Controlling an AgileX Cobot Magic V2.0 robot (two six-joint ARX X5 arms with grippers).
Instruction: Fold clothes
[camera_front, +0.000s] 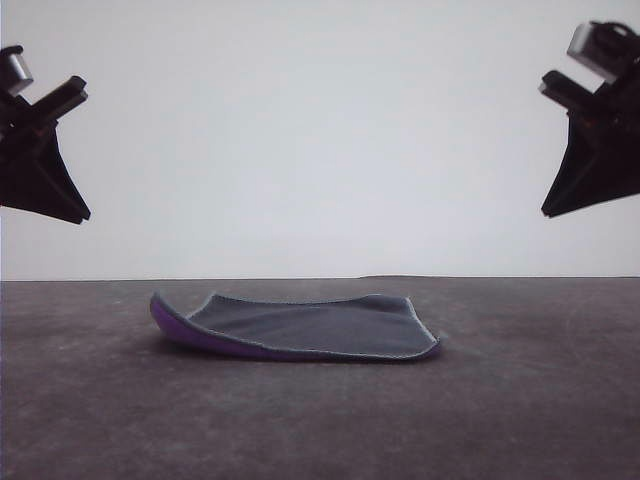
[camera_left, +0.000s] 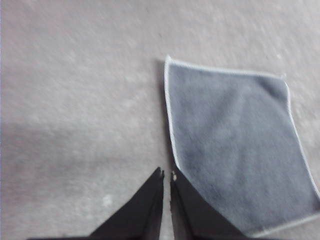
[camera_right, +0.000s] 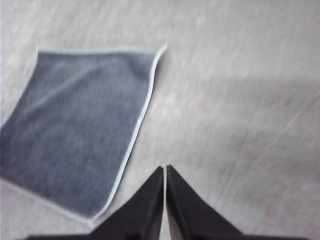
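The clothes (camera_front: 300, 326) are one small cloth lying spread on the dark table, dark grey face up, its purple underside showing along the near and left edges. It also appears as a grey square with pale edging, the clothes (camera_left: 240, 145) in the left wrist view and the clothes (camera_right: 80, 140) in the right wrist view. My left gripper (camera_front: 45, 150) hangs high at the far left, well above the table. My right gripper (camera_front: 590, 140) hangs high at the far right. In the wrist views the left gripper (camera_left: 166, 173) and the right gripper (camera_right: 165, 167) have their fingertips together, holding nothing.
The dark table (camera_front: 520, 400) stretches bare around the cloth, with a plain white wall behind it.
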